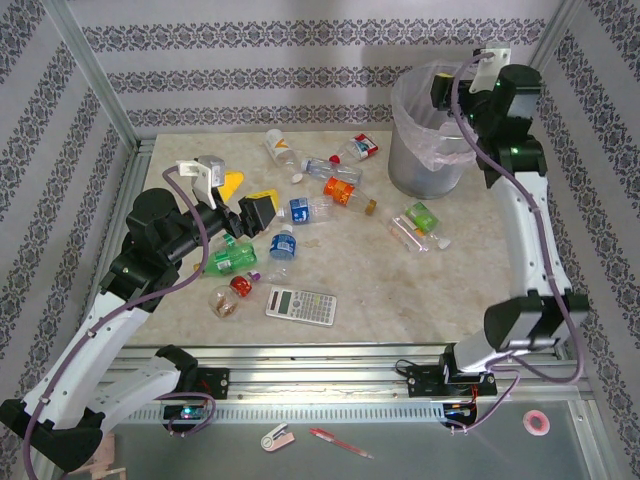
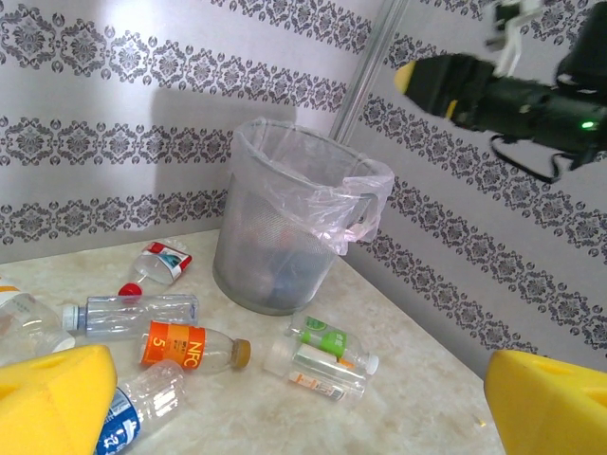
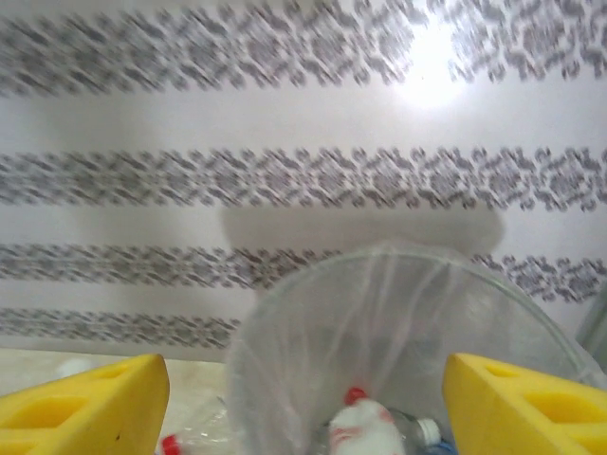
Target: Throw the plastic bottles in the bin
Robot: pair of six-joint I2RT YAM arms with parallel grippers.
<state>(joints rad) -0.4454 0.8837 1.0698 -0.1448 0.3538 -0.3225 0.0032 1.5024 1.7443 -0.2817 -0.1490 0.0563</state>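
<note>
Right gripper (image 3: 305, 409) hangs over the bin (image 1: 425, 160), upper right, jaws spread, empty; a red-capped bottle (image 3: 360, 422) lies inside. Left gripper (image 1: 262, 213) gapes empty over crowded loose bottles (image 1: 298, 208), centre left. Risk: a jaw catches the bag liner (image 2: 365, 204), tipping the bin.

Free: bare table (image 1: 450, 290), lower right of the overhead view, between calculator (image 1: 300, 304) and right arm (image 1: 520, 230).
Obstructed: centre and left, scattered plastic bottles (image 1: 340, 190); upper right, bin (image 1: 420, 165).
Bounds: patterned walls (image 1: 300, 60), three sides.
</note>
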